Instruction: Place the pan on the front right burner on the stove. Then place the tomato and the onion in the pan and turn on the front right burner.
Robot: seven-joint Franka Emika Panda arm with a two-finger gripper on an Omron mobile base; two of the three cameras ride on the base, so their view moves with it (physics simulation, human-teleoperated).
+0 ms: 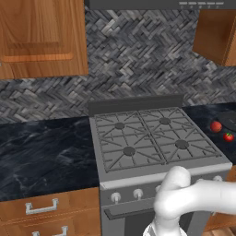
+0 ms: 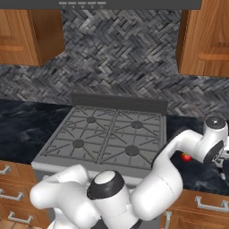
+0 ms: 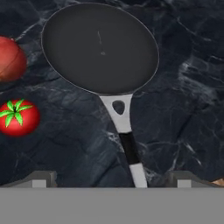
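Note:
In the hand view the dark round pan (image 3: 100, 46) lies flat on the black marble counter, its thin handle (image 3: 127, 146) running straight down toward me. My gripper (image 3: 111, 180) hangs above the handle's end, open, one fingertip (image 3: 39, 179) on each side of the handle and well apart from it. Left of the pan lie the tomato (image 3: 17, 117), bright red with a green stem, and the duller onion (image 3: 9, 59), cut by the frame edge. The stove (image 1: 133, 161) stands left of them, its front right burner (image 1: 181, 144) bare. The onion (image 1: 215, 126) and tomato (image 1: 228, 137) rest on the counter right of the stove.
White knobs (image 1: 115, 197) line the stove front under the grates. Black counter (image 1: 41, 152) flanks the stove on both sides, with wooden drawers (image 1: 41, 207) below. Wooden wall cabinets (image 1: 41, 37) hang above, and my white arm (image 2: 174, 161) reaches right over the counter.

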